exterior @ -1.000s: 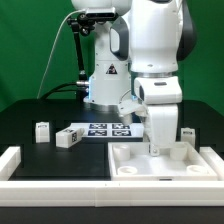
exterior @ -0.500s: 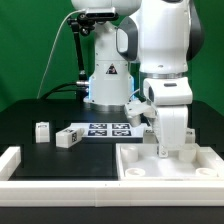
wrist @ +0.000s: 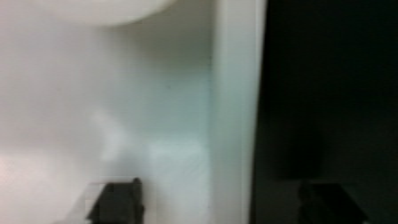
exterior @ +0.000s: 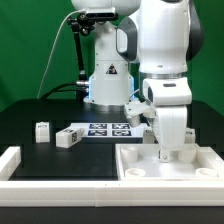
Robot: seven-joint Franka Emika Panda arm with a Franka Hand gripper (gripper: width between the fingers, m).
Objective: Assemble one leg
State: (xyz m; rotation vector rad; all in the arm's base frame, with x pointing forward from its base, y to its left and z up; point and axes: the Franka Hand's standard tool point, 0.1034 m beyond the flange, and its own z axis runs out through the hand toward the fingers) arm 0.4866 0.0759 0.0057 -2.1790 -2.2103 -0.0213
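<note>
Two small white legs with marker tags stand on the black table at the exterior view's left, one upright and one beside the marker board. A third leg shows behind the arm at the right. My gripper is low over the large white panel, at the middle of its back edge. In the wrist view the gripper is open. One fingertip is over the panel, and the other is over the black table beyond its raised edge. It holds nothing.
The marker board lies flat behind the panel. A white raised border runs along the table's front and left. The robot base stands at the back, with a green curtain behind it.
From a second ago to half a second ago, the arm and the large panel both shifted toward the exterior view's right. Since then the gripper has opened.
</note>
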